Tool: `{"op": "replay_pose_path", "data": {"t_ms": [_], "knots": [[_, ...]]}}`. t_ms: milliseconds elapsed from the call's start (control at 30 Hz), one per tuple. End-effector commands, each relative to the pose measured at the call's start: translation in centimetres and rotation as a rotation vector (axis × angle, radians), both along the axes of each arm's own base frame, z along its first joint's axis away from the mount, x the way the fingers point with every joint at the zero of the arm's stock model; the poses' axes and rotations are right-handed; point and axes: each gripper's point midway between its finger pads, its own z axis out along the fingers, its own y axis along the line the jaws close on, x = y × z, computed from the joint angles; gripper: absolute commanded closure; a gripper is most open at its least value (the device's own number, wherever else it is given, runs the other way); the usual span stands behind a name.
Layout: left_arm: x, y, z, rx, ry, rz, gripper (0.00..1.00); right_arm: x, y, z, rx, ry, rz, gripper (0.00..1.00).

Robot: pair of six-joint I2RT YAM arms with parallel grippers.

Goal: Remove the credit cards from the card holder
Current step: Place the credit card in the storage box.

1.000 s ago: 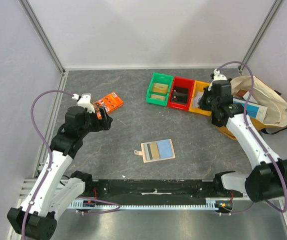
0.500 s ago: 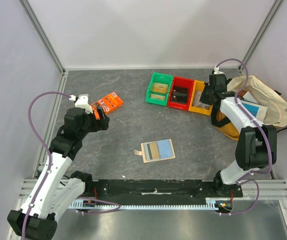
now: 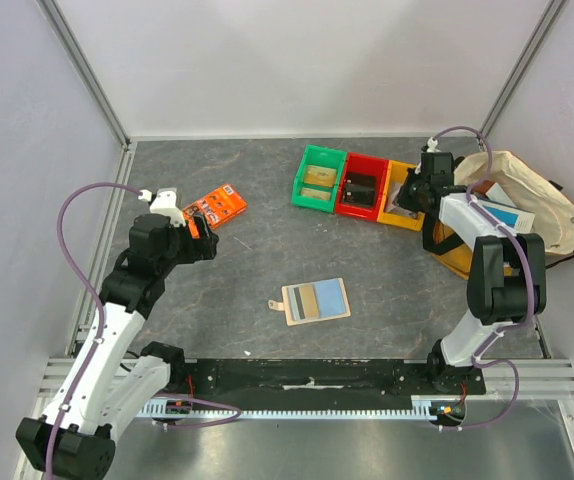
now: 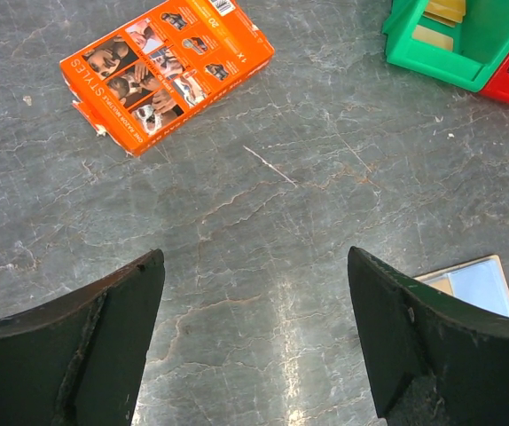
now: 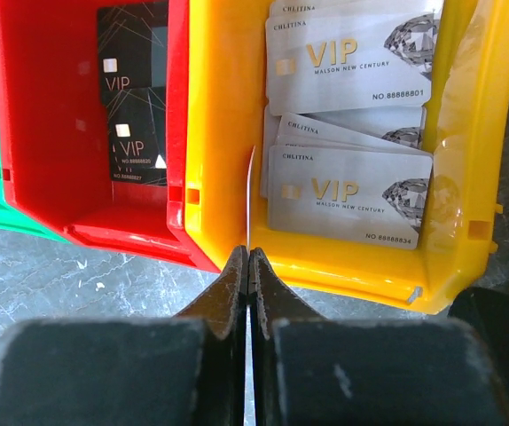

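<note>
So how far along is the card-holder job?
Done: silver cards lie in the yellow bin, black ones in the red bin. In hand: the right tool, shut, pinches what looks like a thin card edge-on over the yellow bin. Remaining: the card holder lies open, a pale blue face showing; left tool open, empty.

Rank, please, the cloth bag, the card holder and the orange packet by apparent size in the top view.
1. cloth bag, clearly largest.
2. card holder, lying open.
3. orange packet, clearly smaller.
</note>
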Motion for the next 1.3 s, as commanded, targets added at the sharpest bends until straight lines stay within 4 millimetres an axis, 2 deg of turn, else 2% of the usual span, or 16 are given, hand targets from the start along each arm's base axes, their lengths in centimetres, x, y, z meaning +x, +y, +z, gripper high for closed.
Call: {"op": "replay_pose_path", "data": {"t_ms": [0, 133, 233, 400, 533, 667, 767, 900, 1100, 1267], "knots": [[0.4, 0.0, -0.1, -0.01, -0.004, 0.002, 0.11, 0.8, -0.3, 0.1, 0.009, -0.019, -0.018, 0.95], [0.4, 0.1, -0.4, -0.007, 0.003, 0.008, 0.11, 0.2, -1.8, -0.3, -0.048, 0.0, -0.061, 0.73], [0.4, 0.1, -0.4, -0.007, 0.006, 0.008, 0.11, -0.1, -2.8, 0.0, -0.093, 0.005, -0.087, 0.6], [0.5, 0.0, -0.7, -0.011, 0.016, 0.003, 0.11, -0.5, -3.7, 2.4, -0.139, -0.034, -0.106, 0.43], [0.6, -0.3, -1.0, -0.017, 0.029, -0.01, 0.12, -1.1, -2.8, 5.1, -0.107, -0.088, -0.061, 0.32], [0.5, -1.0, -1.7, -0.035, 0.061, -0.048, 0.12, -2.5, 0.8, 8.8, -0.055, -0.183, 0.049, 0.22], [0.5, -1.5, -2.1, -0.047, 0.08, -0.065, 0.12, -4.2, 4.1, 11.3, -0.03, -0.255, 0.138, 0.18], [0.4, -2.3, -2.2, -0.073, 0.091, -0.104, 0.12, -7.2, 9.3, 13.1, -0.014, -0.31, 0.274, 0.14], [-0.5, -5.5, -2.2, -0.225, 0.112, -0.21, 0.14, -11.6, 14.4, 12.3, 0.002, -0.306, 0.417, 0.13], [-1.9, -7.7, -2.5, -0.325, 0.131, -0.241, 0.13, -15.4, 17.3, 9.2, -0.021, -0.255, 0.519, 0.12]]}}
